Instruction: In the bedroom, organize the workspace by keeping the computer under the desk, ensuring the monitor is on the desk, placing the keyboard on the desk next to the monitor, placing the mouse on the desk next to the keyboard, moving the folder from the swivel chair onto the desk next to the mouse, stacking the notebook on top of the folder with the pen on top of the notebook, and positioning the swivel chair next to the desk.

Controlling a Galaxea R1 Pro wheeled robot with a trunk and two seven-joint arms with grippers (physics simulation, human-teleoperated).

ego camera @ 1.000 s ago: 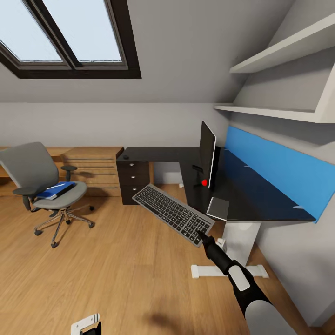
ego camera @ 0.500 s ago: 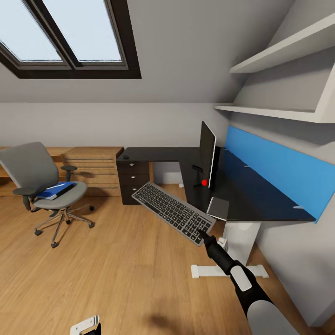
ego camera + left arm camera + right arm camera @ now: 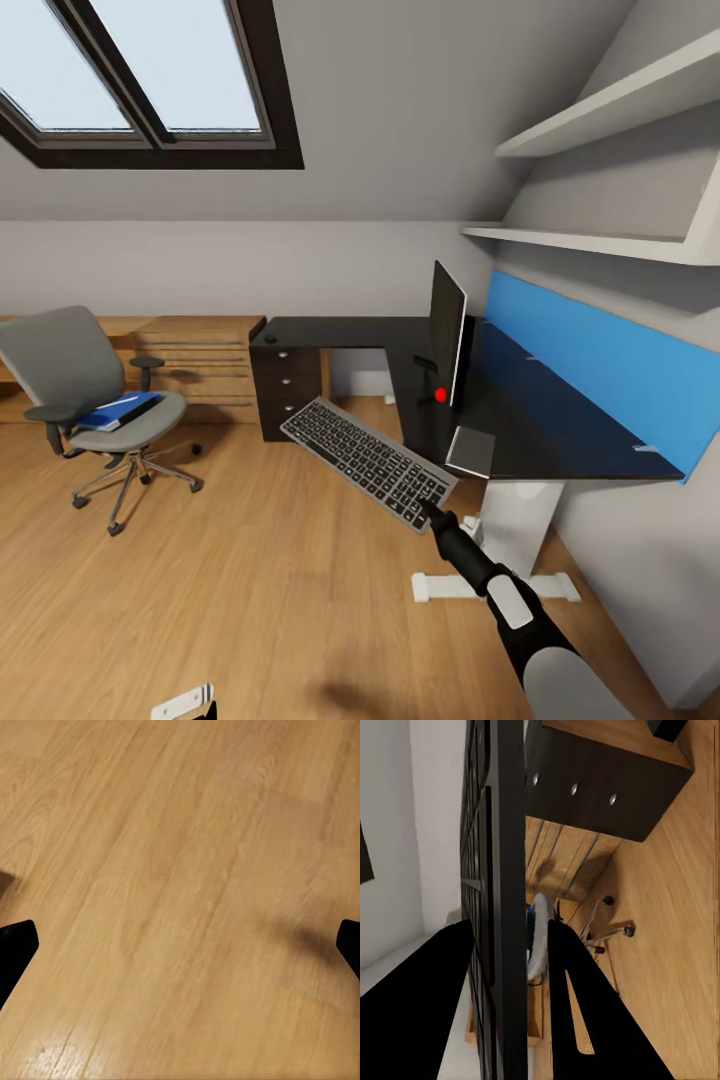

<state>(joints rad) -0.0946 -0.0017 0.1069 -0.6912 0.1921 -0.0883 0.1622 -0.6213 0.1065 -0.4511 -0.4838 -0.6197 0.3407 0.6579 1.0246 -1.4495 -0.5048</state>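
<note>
Right gripper [image 3: 432,510]: closed on one short end of the keyboard [image 3: 368,463], which it holds in the air, tilted, off the front edge of the desk [image 3: 540,425] and above the wooden floor [image 3: 250,580].
Right wrist view: two dark fingers [image 3: 577,997] clamp the keyboard's [image 3: 499,870] thin edge from both sides.
Left gripper [image 3: 180,945]: spread wide, holding nothing, over bare floor [image 3: 172,855].
Monitor [image 3: 446,330]: upright on the desk, near the inner corner of the L.
Swivel chair [image 3: 90,395]: on the floor, well apart from the desk.
Folder [image 3: 120,410]: flat on the chair seat.
Small grey pad [image 3: 470,451]: at the desk's front edge, beside the monitor.
</note>
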